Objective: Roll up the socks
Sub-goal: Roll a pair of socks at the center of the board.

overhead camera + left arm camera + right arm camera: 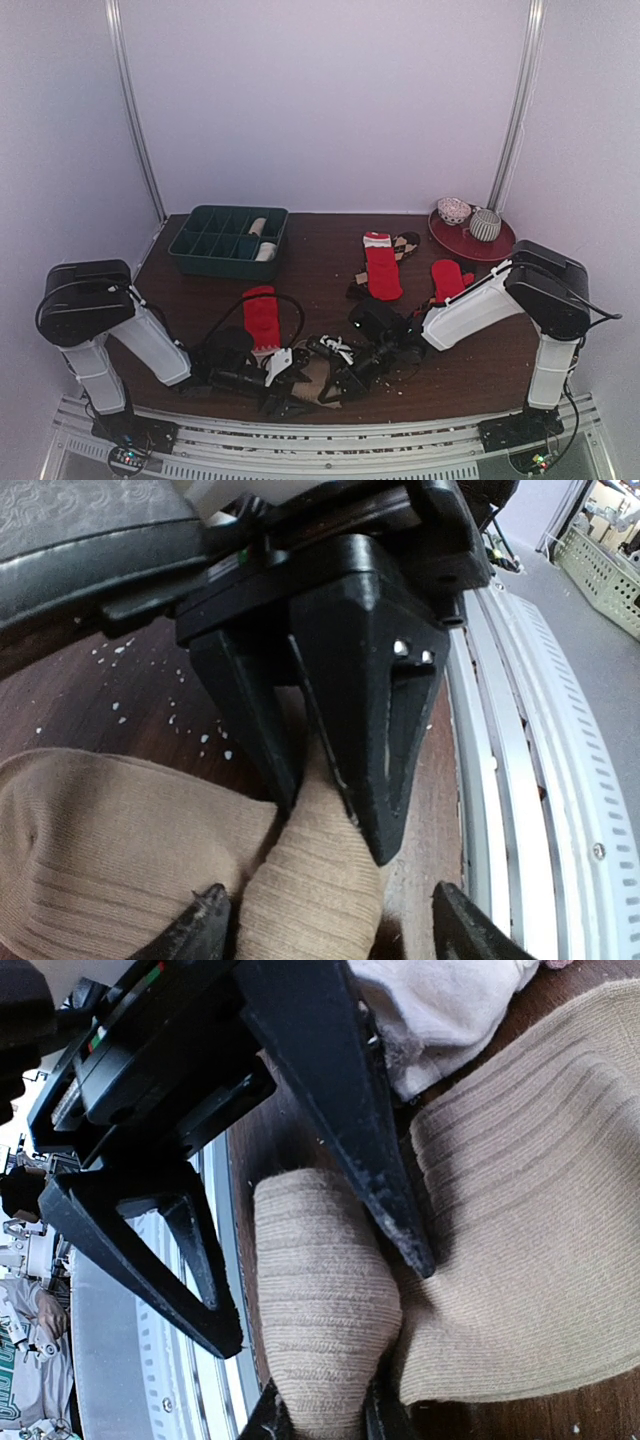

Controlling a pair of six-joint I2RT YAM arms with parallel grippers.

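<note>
- Brown table (pixel 310 235) against pale walls, seen from above. Both arms reach in low towards the near edge, and the left gripper (pixel 290 373) and right gripper (pixel 340 375) meet over the tan sock (pixel 318 380) lying between them.
- Same view: one red sock (pixel 262 312) lies just behind the left gripper, and two more (pixel 382 270) (pixel 448 278) lie further right. A diamond-patterned sock (pixel 406 243) lies beside the middle one. The green tray (pixel 178 250) sits back left and a red plate (pixel 470 250) back right.
- Left wrist view: the left gripper (pixel 335 935) is released, its tips spread on either side of a folded ridge of the tan sock (pixel 120 830). The right gripper (pixel 325 795) faces the camera with its jaws pinched on that ridge. White specks (pixel 170 720) dot the wood, and a metal rail (pixel 510 780) runs along the right.
- Right wrist view: the right gripper (pixel 325 1425) is clenched on the rolled end of the tan sock (pixel 540 1190). The rest of the sock lies flat on the table. The left gripper (pixel 320 1300) straddles the roll with its jaws wide. White fabric (pixel 450 1010) lies beyond.
</note>
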